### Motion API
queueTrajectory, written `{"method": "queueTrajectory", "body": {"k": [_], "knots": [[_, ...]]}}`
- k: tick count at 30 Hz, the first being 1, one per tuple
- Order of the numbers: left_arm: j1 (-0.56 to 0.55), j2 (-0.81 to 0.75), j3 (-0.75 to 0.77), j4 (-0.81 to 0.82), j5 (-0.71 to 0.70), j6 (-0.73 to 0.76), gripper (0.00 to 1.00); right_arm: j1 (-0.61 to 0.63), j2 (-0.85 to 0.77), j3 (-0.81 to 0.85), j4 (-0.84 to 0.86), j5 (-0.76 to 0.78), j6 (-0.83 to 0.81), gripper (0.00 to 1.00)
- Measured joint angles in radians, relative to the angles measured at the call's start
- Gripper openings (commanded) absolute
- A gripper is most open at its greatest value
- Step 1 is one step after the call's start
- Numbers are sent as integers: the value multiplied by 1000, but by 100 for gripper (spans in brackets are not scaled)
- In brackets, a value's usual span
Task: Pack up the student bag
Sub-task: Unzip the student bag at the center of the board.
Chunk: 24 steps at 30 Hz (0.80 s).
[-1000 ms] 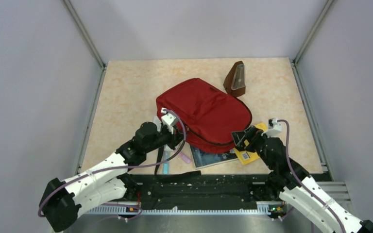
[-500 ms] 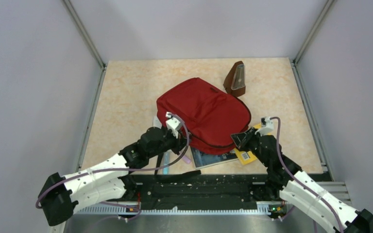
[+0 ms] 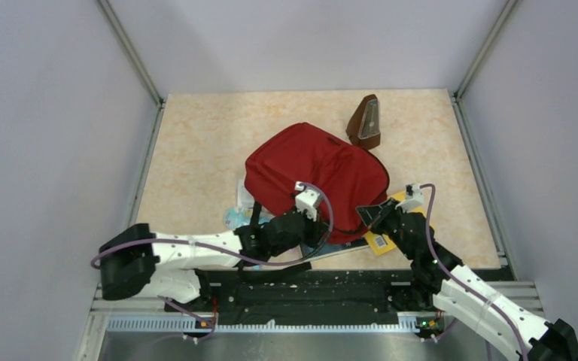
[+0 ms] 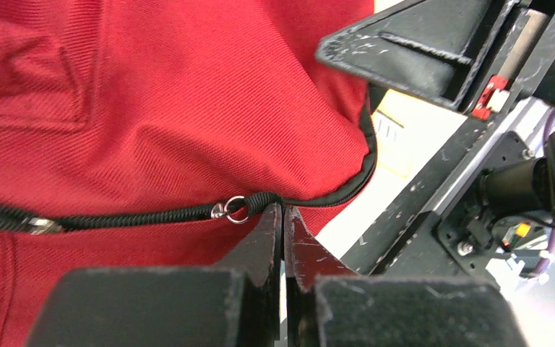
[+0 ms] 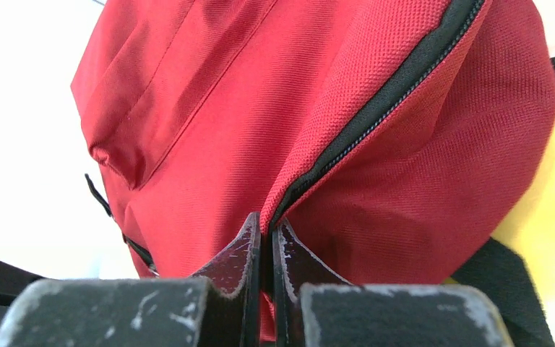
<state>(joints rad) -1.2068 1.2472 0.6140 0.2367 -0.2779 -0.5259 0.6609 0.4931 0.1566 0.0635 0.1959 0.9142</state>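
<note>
The student bag [image 3: 312,169] is a red backpack lying flat mid-table, its black zipper line [image 5: 383,101] running up the right wrist view. At the bag's near edge my left gripper [image 3: 328,232] is shut on the black zipper pull cord [image 4: 260,202], which ends in a small metal ring [image 4: 235,210]. Just to the right, my right gripper [image 3: 364,213] is shut on the bag's red fabric edge [image 5: 300,189] beside the zipper. The two grippers are close together; the right one's black finger [image 4: 419,50] shows in the left wrist view.
A brown pyramid-shaped metronome [image 3: 365,122] stands behind the bag. A yellow item [image 3: 382,242] and a book [image 3: 340,248] poke out under the bag's near side. Small pale items [image 3: 237,214] lie at its left. A black rail [image 3: 308,284] runs along the near edge.
My left arm has swung right along the bag's near edge, pulling the zipper cord with it. The right gripper has closed on the bag's edge. The bag's near side shifted slightly.
</note>
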Motion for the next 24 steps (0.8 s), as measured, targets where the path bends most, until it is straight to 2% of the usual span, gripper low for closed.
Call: {"method": "queueTrajectory", "body": {"k": [5, 8, 9, 11, 13, 14, 16, 18, 20, 24], "knots": [[-35, 215, 133, 77, 18, -45, 0, 0, 2, 0, 5, 25, -2, 0], [-51, 278, 186, 106, 35, -48, 0, 0, 3, 0, 0, 37, -6, 0], [-54, 282, 192, 111, 38, -48, 2, 0, 3, 0, -3, 41, -10, 0], [-57, 282, 193, 116, 35, -48, 13, 0, 2, 0, -5, 46, -15, 1], [-58, 277, 193, 110, 26, -49, 32, 0, -3, 0, -13, 49, -21, 12], [-58, 270, 190, 108, 20, -51, 46, 0, -9, 0, -19, 51, -24, 20], [-60, 242, 175, 108, 0, -48, 62, 1, -31, 3, -42, 58, -34, 38], [-63, 196, 156, 86, -32, -45, 70, 4, -60, 11, -81, 72, -51, 54], [-63, 152, 156, 37, -80, -38, 76, 4, -99, 34, -145, 90, -78, 66], [-63, 82, 161, -82, -172, -16, 82, 5, -177, 103, -268, 133, -123, 79]]}}
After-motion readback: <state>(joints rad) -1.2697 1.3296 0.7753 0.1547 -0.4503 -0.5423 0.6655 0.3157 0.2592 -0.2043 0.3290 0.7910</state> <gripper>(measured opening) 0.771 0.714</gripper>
